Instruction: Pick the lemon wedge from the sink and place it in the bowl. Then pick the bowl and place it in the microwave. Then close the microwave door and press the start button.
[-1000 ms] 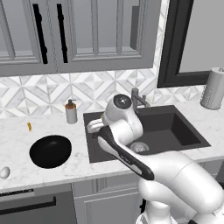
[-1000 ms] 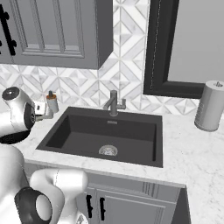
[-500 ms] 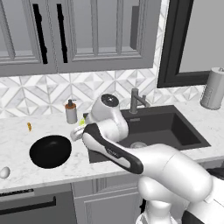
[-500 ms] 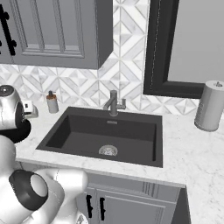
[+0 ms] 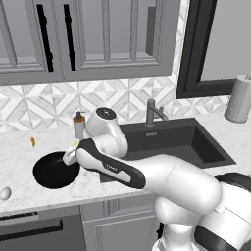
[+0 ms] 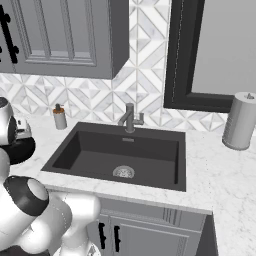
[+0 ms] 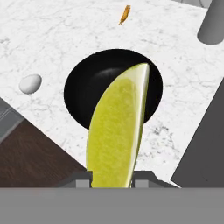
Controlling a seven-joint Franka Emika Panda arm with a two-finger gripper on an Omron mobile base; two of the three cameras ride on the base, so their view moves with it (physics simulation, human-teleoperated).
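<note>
Over the counter [image 5: 29,181] to the left of the sink [image 5: 196,147], I find the gripper [image 5: 72,152] poised at the right rim of the bowl [image 5: 54,170], with the lemon wedge [image 7: 117,131] carried in it. The fingers [image 7: 83,180] are pinching the wedge by its thick end; in the hand view the two dark tips sit tight against either side of the fruit, and its pointed tip projects forward, away from the hand, over the black bowl [image 7: 83,94]. In my judgement the chief risk is a release made too near the rim: the wedge hangs over the right part of the bowl rather than its centre, and, being long and curved, it could strike the edge, tip outward and come to rest on the counter or slide back toward the sink. A second risk is a drop from height; a wedge landing on a glossy, shallow surface may skid or bounce clear. A third is contact between the descending hand and the bowl's rim, which would shove the bowl toward the small white egg-like object [image 5: 5,193] on the near left. The orange scrap [image 5: 33,142] on the far side lies well apart and poses no concern. The soap bottle [image 5: 78,126] stands just behind the arm's wrist; a careless swing could knock it.
</note>
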